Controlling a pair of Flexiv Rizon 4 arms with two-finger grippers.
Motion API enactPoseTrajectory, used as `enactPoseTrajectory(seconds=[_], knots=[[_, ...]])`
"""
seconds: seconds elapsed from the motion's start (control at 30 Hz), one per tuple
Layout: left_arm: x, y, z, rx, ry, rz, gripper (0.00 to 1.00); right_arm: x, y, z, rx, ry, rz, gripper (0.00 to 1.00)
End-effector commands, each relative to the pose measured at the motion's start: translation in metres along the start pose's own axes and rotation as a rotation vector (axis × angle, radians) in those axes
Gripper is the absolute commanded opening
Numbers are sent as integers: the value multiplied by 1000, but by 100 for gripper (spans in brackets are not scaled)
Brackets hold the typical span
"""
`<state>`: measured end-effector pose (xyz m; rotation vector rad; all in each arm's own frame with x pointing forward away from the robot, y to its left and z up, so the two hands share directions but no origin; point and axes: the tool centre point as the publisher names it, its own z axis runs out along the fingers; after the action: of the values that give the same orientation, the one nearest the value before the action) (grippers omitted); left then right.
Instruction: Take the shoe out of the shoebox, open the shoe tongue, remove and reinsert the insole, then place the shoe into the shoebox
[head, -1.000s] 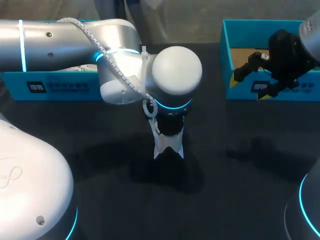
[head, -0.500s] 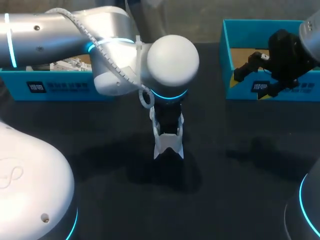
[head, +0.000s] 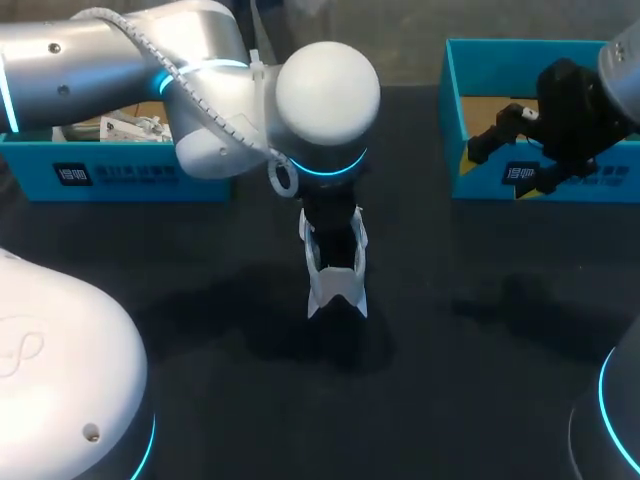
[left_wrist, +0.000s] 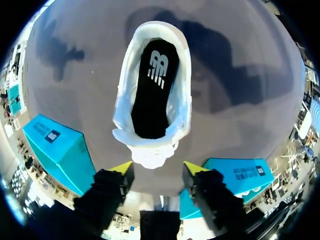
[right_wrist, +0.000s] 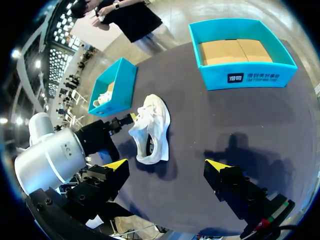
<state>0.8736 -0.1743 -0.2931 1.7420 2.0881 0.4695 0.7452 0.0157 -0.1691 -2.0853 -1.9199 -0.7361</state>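
Pulling back, left arm (head: 120, 60); left fingers (left_wrist: 122, 168) released, white sneaker (left_wrist: 152, 95) just ahead on dark surface (left_wrist: 240, 75); right fingers (right_wrist: 116, 165) spread too.

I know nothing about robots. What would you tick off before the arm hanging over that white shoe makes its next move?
1. White shoe is out of the box and resting on the black table: ok.
2. Black insole lies inside the shoe: ok.
3. Left arm's fingers are open, with the shoe's near end at the gap between them and not gripped: ok.
4. Right arm's fingers are open, hold nothing and are away from the shoe: ok.
5. Teal cardboard shoebox is open-topped, with its brown floor showing: ok.
6. Insole has already been taken out and put back: cannot tell.
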Motion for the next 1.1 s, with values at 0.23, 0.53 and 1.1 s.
enactPoseTrajectory(seconds=[0.23,0.53,1.1], knots=[[-11,-14,9,35,-5,45,18,1,0,1,0,-3,2,100],[-6,-32,10,60,-2,72,22,1,0,1,0,-3,2,100],[-24,-21,23,84,-9,82,26,1,0,1,0,-3,2,100]])
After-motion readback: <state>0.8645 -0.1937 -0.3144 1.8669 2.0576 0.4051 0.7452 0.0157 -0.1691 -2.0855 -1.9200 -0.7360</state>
